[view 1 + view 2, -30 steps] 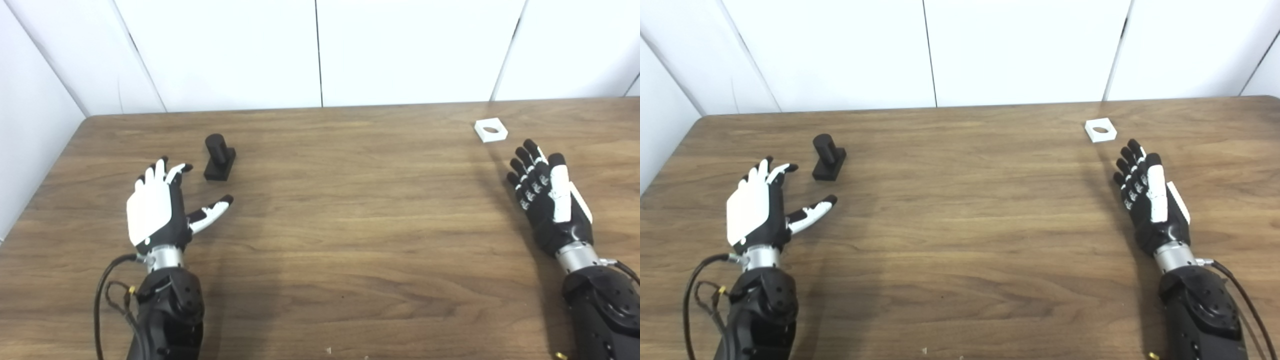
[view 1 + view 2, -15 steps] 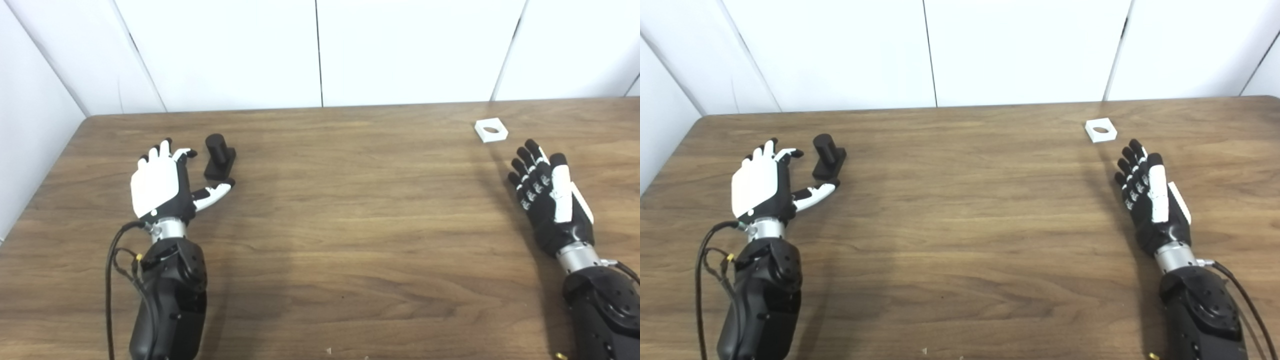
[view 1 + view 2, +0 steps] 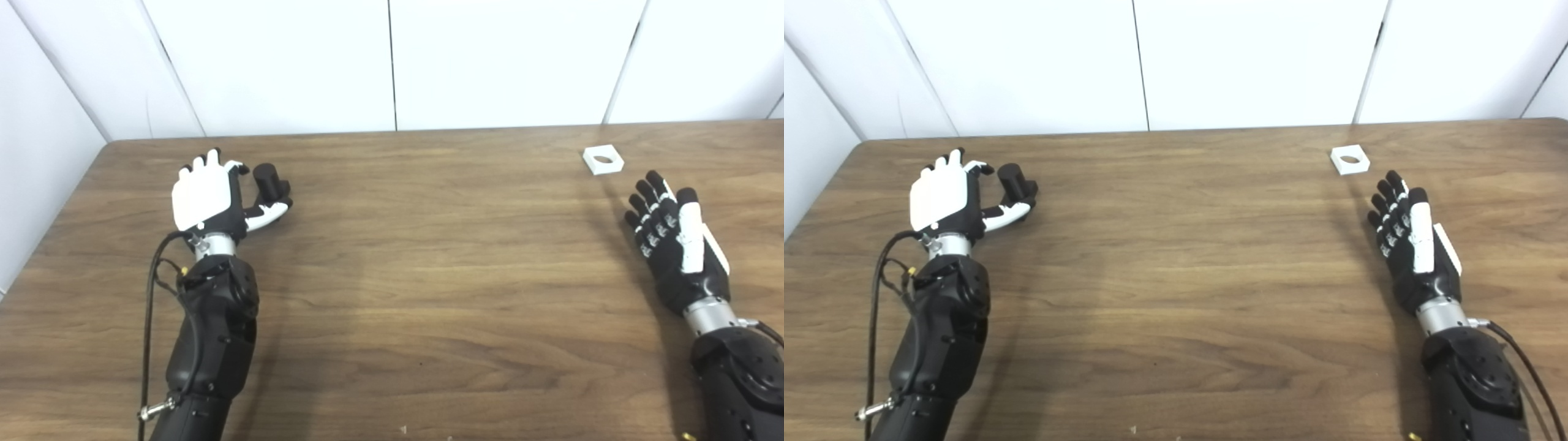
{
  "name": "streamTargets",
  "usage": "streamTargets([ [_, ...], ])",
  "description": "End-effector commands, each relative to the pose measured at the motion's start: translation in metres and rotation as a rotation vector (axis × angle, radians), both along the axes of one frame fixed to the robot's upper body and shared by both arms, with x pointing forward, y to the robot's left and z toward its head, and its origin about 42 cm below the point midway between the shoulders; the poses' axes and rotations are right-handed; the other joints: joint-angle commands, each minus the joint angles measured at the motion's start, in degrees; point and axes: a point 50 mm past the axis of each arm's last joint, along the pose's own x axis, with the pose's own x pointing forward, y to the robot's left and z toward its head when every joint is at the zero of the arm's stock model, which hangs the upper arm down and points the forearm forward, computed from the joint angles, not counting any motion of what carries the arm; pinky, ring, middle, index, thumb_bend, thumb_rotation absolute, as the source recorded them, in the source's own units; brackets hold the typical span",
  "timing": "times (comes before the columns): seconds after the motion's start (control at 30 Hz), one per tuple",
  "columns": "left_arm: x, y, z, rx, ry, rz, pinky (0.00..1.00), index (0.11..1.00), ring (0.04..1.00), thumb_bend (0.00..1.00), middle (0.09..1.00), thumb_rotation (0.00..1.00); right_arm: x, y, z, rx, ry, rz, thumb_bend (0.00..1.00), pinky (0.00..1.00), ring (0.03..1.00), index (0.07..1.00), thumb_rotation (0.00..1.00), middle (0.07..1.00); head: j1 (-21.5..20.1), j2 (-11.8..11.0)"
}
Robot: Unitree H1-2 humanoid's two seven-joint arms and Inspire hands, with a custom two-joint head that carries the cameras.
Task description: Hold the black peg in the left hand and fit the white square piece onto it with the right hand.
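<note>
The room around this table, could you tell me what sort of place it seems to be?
Probably a robot test bench or lab: a bare wooden table enclosed by plain white panels, holding only a black peg and a white square piece, with two robot hands.

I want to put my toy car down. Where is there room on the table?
The wide bare stretch of the table between the left hand and right hand is free. It is crowded by the black peg and near the white square piece.
</note>
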Motion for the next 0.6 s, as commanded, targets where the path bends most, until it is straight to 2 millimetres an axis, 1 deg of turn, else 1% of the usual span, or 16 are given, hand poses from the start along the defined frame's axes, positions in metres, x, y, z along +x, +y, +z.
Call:
streamTargets([
  [0.0, 0.019, 0.006, 0.03, 0.067, -0.089, 0.01, 1.0, 0.766, 1.0, 0.76, 1.0, 0.57, -0.004, 0.008, -0.012, 0.04, 0.015, 0.004, 0.52, 1.0, 1.0, 1.0, 1.0, 1.0, 0.0, 0.1],
  [0.43, 0.031, 0.008, 0.024, 0.134, -0.017, 0.02, 1.0, 0.751, 1.0, 0.77, 0.995, 0.6, -0.008, 0.006, -0.012, 0.044, 0.022, -0.003, 0.53, 1.0, 1.0, 1.0, 1.0, 1.0, 0.0, 0.1],
  [0.53, 0.033, 0.008, 0.023, 0.134, -0.002, 0.022, 1.0, 0.754, 1.0, 0.77, 0.995, 0.59, -0.009, 0.005, -0.012, 0.041, 0.021, 0.001, 0.53, 1.0, 1.0, 1.0, 1.0, 1.0, 0.1, 0.2],
  [0.57, 0.034, 0.008, 0.023, 0.138, 0.004, 0.022, 1.0, 0.75, 1.0, 0.77, 0.994, 0.57, -0.009, 0.005, -0.012, 0.04, 0.021, 0.002, 0.52, 1.0, 1.0, 1.0, 1.0, 1.0, 0.1, 0.3],
])
